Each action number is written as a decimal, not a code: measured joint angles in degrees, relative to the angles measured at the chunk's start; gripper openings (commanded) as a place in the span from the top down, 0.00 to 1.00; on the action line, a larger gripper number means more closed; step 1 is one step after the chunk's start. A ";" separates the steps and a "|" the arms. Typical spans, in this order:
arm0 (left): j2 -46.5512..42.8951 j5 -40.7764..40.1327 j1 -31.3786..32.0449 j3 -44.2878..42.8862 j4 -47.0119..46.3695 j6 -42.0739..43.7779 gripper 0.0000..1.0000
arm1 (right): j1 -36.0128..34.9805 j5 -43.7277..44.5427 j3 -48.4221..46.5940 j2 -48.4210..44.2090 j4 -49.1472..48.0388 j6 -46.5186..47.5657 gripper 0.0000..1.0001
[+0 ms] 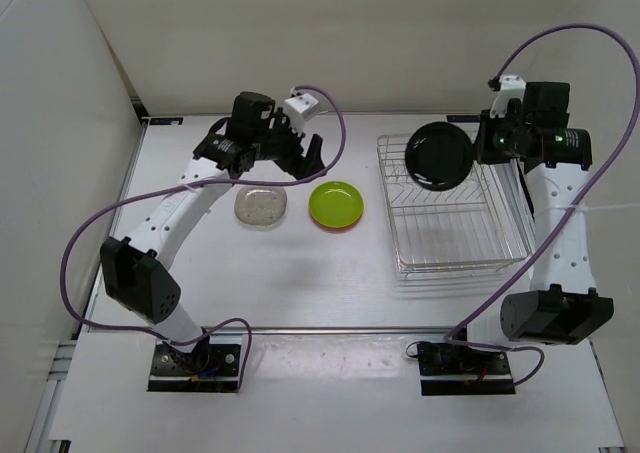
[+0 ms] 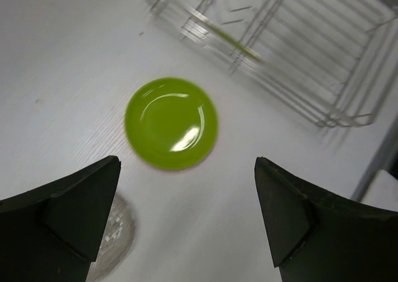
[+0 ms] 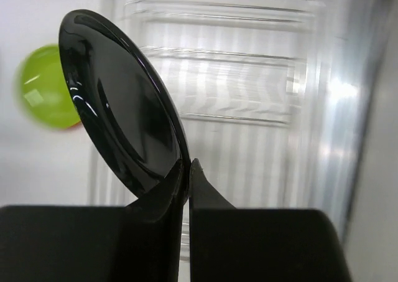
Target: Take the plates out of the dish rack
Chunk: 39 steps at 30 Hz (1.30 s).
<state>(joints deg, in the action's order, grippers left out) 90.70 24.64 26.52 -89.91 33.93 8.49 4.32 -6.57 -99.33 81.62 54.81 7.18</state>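
Observation:
My right gripper is shut on the rim of the black plate and holds it up on edge above the far end of the silver wire dish rack. In the right wrist view the black plate is pinched at the gripper, with the rack below. The lime green plate lies flat on the table, an orange rim showing under it. The clear plate lies to its left. My left gripper is open and empty, just beyond these two. In the left wrist view the green plate lies ahead of the gripper.
The rack holds no other plates that I can see. White walls stand on the left and at the back of the white table. Purple cables loop from both arms.

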 measured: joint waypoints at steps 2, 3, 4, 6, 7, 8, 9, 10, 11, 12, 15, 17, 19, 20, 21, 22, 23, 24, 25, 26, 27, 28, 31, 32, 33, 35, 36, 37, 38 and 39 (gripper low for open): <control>1.77 3.30 1.18 -3.04 0.37 -1.07 0.00 | -0.81 -8.52 0.57 -0.31 1.40 1.29 1.00; 2.62 4.70 2.14 -4.55 0.37 -1.57 0.00 | -1.36 -12.59 0.68 -0.24 2.14 2.05 1.00; 3.48 5.79 3.15 -5.99 0.52 -2.03 0.00 | -1.84 -15.72 0.81 -0.15 2.69 2.51 1.00; 5.33 7.91 5.29 -9.11 0.98 -2.75 0.00 | -2.95 -21.42 0.81 -0.11 3.74 3.65 1.00; 6.27 8.59 6.25 -10.45 1.01 -3.04 0.00 | -3.32 -24.11 0.81 -0.11 4.11 4.00 1.00; 7.10 9.20 7.15 -11.58 1.20 -3.30 0.00 | -3.50 -26.51 0.81 -0.11 4.48 4.39 1.00; 7.85 9.57 7.93 -12.52 1.38 -3.50 0.00 | -3.58 -28.35 0.81 -0.11 4.87 4.81 1.00; 8.57 9.81 8.70 -13.31 1.62 -3.58 0.00 | -3.58 -29.75 0.81 -0.11 5.25 5.20 1.00; 9.35 9.92 9.42 -13.92 1.84 -3.58 0.00 | -3.58 -31.01 0.81 -0.11 5.51 5.51 1.00; 10.05 9.92 9.97 -14.36 2.08 -3.61 0.00 | -3.58 -32.11 0.81 -0.11 5.55 5.79 1.00; 12.24 9.92 10.73 -15.61 2.97 -3.63 0.00 | -3.58 -34.29 0.81 -0.11 5.60 6.62 1.00; 13.33 9.90 10.73 -15.91 3.19 -3.69 0.00 | -3.58 -34.82 0.81 -0.11 5.60 6.97 1.00; 14.03 9.86 10.73 -16.31 3.63 -3.87 0.00 | -3.67 -35.19 0.85 -0.11 5.64 7.10 1.00; 14.08 9.86 10.73 -16.35 3.74 -3.89 0.00 | -3.69 -35.26 0.85 -0.11 5.64 7.21 1.00; 14.08 9.86 10.73 -16.44 3.89 -3.98 0.00 | -3.85 -35.34 0.87 -0.11 5.62 7.23 1.00; 14.08 9.81 10.73 -16.81 4.09 -4.04 0.00 | -4.04 -35.36 0.87 -0.11 5.62 7.26 1.00; 14.08 9.73 10.73 -17.16 4.15 -4.07 0.00 | -4.15 -35.43 0.87 -0.11 5.62 7.26 1.00; 14.08 9.64 10.73 -17.55 4.26 -4.15 0.00 | -4.39 -35.47 0.87 -0.11 5.62 7.26 1.00; 14.08 9.62 10.73 -18.03 4.31 -4.46 0.00 | -4.59 -35.63 0.87 -0.11 5.62 7.26 1.00; 14.08 9.64 10.73 -18.47 4.26 -4.74 0.00 | -4.94 -35.69 0.87 -0.11 5.64 7.23 1.00; 14.08 9.68 10.73 -18.88 4.31 -5.01 0.00 | -5.20 -35.67 0.87 -0.11 5.64 7.26 1.00; 14.10 9.90 10.73 -19.39 4.33 -5.38 0.00 | -5.35 -35.67 0.87 -0.11 5.66 7.26 1.00; 14.12 11.17 10.69 -20.63 4.35 -6.86 0.02 | -5.84 -35.63 0.87 -0.11 5.68 7.23 1.00; 14.12 11.63 10.69 -20.85 4.33 -7.17 0.05 | -5.84 -35.63 0.87 -0.11 5.68 7.26 1.00; 14.12 12.11 10.69 -21.03 4.28 -7.56 0.16 | -5.84 -35.60 0.87 -0.11 5.68 7.26 1.00; 14.49 13.40 10.69 -21.59 4.28 -8.31 0.29 | -5.84 -35.52 0.87 -0.11 5.68 7.26 1.00; 14.71 13.99 10.73 -21.70 4.15 -8.57 0.48 | -5.84 -35.41 0.87 -0.11 5.68 7.23 1.00; 14.99 14.56 10.73 -21.75 4.22 -8.46 0.55 | -5.84 -35.19 0.87 -0.11 5.70 7.26 1.00; 15.26 14.91 10.75 -21.75 4.26 -8.94 0.59 | -5.84 -35.10 0.87 -0.11 5.68 7.21 1.00; 15.47 15.30 10.78 -21.75 4.26 -9.03 0.70 | -5.84 -34.93 0.87 -0.11 5.70 7.21 1.00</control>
<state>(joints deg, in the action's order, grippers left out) 106.17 39.94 37.30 -111.66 38.20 -0.54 -1.52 -41.50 -98.45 81.52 60.51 14.39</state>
